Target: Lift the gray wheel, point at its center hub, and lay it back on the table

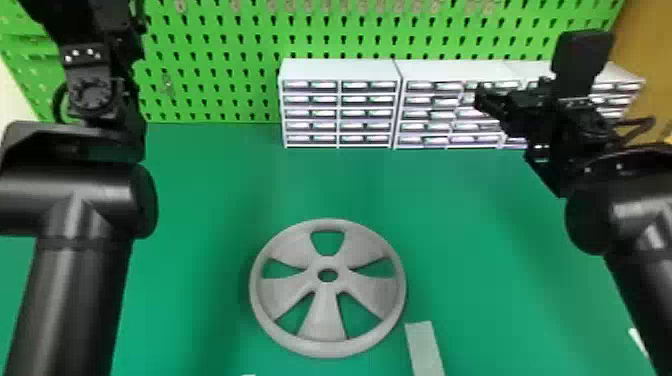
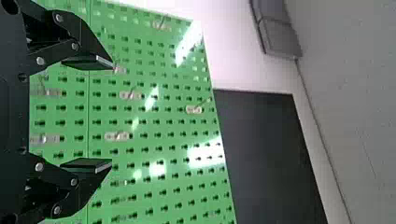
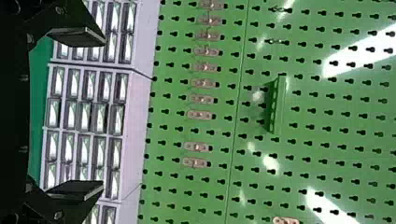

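The gray wheel lies flat on the green table, at the lower middle in the head view, with its center hub facing up. My left gripper is raised at the top left, far from the wheel; in the left wrist view the left gripper is open, nothing between its fingers. Up at the right, beyond and above the wheel, is my right gripper. The right wrist view has the right gripper with its fingers wide apart and holding nothing.
White drawer cabinets stand along the table's back edge, before a green pegboard. A pale flat strip lies just right of the wheel's near side. Bare green table stretches between wheel and pegboard.
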Available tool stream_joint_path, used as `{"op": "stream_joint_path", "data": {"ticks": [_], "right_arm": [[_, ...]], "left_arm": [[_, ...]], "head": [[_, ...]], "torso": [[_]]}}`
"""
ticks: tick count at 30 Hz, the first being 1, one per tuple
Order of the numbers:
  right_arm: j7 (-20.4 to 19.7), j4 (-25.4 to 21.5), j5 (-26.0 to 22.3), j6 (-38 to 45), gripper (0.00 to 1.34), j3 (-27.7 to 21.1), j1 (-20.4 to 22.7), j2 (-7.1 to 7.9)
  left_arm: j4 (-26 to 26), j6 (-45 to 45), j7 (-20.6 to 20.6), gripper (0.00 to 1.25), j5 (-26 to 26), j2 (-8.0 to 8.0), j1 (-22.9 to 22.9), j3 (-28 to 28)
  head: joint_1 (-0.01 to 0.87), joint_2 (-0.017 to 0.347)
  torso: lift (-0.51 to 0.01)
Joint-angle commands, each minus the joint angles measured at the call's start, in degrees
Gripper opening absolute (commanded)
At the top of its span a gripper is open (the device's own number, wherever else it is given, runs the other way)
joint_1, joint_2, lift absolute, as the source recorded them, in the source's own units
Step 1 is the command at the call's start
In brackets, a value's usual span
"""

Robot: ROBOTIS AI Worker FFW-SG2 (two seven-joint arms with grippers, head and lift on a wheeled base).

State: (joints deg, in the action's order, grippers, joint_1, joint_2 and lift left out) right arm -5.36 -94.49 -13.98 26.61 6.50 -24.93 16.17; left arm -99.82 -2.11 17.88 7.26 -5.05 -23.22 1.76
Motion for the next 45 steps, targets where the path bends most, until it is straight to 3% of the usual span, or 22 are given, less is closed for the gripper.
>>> {"op": "stream_joint_path", "data": {"ticks": [1,8,16,20,23,27,32,38,45], "right_arm": [[0.0,0.0,0.0,0.0,1.13,0.3,0.3,-0.08],[0.0,0.0,0.2,0.0,1.12,1.0,0.7,-0.43],[0.0,0.1,0.2,0.0,1.13,1.1,1.0,-0.43],[0.0,0.2,0.2,0.0,1.12,1.0,1.0,-0.43],[0.0,0.3,0.2,0.0,1.13,1.0,1.1,-0.43],[0.0,0.4,0.2,0.0,1.12,1.0,1.1,-0.43],[0.0,0.5,0.2,0.0,1.12,1.2,1.2,-0.43],[0.0,0.8,0.0,0.0,1.12,1.3,1.4,-0.52],[0.0,1.1,-0.2,0.0,1.13,1.6,1.3,-0.61]], "left_arm": [[-2.6,0.0,3.0,0.74,3.4,1.35,1.6,0.0],[-5.9,0.0,11.6,0.74,6.3,2.94,3.0,-0.3],[-7.2,0.1,27.6,0.74,10.9,3.82,4.8,-3.7],[-7.3,-0.1,28.6,0.74,11.2,3.82,5.2,-3.3],[-7.6,-1.2,28.4,0.74,10.8,3.82,5.6,-2.9],[-9.4,-5.1,22.5,0.74,9.8,3.73,5.9,-1.5],[-10.0,-7.6,18.2,0.74,9.6,3.73,6.7,-0.7],[-10.0,-7.9,15.5,0.74,8.6,3.73,7.9,0.0],[-9.1,-8.2,6.6,0.74,1.4,3.64,9.6,5.9]], "head": [[0.692,0.048],[0.692,0.048],[0.692,0.048],[0.692,0.048],[0.692,0.048],[0.692,0.048],[0.692,0.048],[0.692,0.048],[0.692,0.048]], "torso": [[-0.096],[-0.096],[-0.096],[-0.096],[-0.096],[-0.096],[-0.096],[-0.096],[-0.096]]}}
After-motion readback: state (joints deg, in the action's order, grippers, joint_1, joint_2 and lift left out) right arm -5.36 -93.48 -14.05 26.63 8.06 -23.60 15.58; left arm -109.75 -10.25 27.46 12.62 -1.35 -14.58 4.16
